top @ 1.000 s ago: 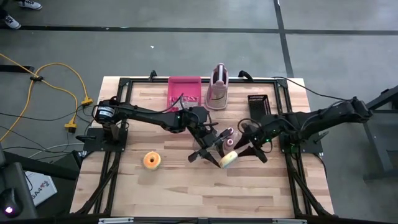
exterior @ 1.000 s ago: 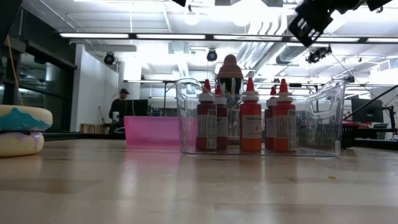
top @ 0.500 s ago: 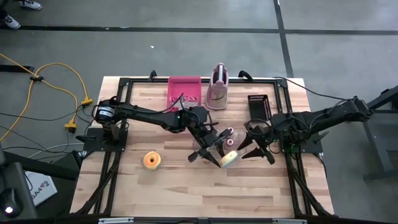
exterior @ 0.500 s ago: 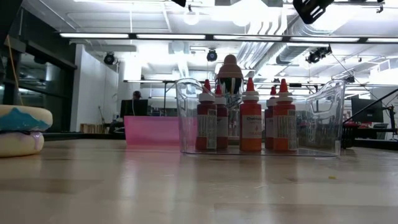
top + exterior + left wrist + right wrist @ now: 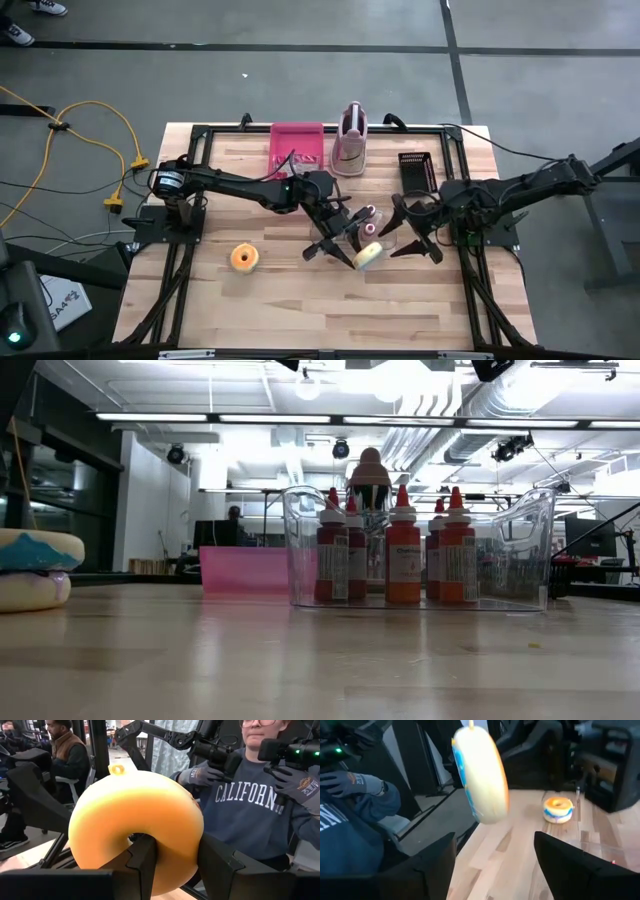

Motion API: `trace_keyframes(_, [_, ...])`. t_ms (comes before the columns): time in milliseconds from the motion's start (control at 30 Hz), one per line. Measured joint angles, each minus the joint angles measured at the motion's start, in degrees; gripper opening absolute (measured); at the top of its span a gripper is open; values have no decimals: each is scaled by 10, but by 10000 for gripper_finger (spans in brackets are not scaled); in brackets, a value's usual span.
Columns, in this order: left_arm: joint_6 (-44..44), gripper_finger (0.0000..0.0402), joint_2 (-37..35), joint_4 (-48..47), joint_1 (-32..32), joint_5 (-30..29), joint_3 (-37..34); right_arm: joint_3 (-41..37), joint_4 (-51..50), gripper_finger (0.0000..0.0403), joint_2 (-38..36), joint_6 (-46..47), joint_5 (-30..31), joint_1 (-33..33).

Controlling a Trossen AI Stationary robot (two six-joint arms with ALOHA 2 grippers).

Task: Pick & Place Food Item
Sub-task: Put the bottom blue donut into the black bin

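Two dark robot arms reach toward the middle of a wooden table (image 5: 280,290), seen from above. The left gripper (image 5: 340,240) pinches a pale yellow doughnut (image 5: 367,255), lifted off the table and standing on edge between its fingers (image 5: 142,865). The right gripper (image 5: 410,232) sits just beside that doughnut, its fingers spread wide and holding nothing. A pink tray (image 5: 297,146) and a clear bin of red-capped bottles (image 5: 400,560) stand along the far edge. A second doughnut (image 5: 245,257), orange, lies flat near the left side.
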Motion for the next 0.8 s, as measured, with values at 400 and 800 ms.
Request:
trace_keyframes(400, [-17, 122, 0, 34, 0, -1, 0, 0, 36, 252, 0, -32, 44, 26])
trace_keyframes(800, [-28, 122, 0, 38, -2, 0, 0, 0, 100, 277, 36, -36, 47, 29])
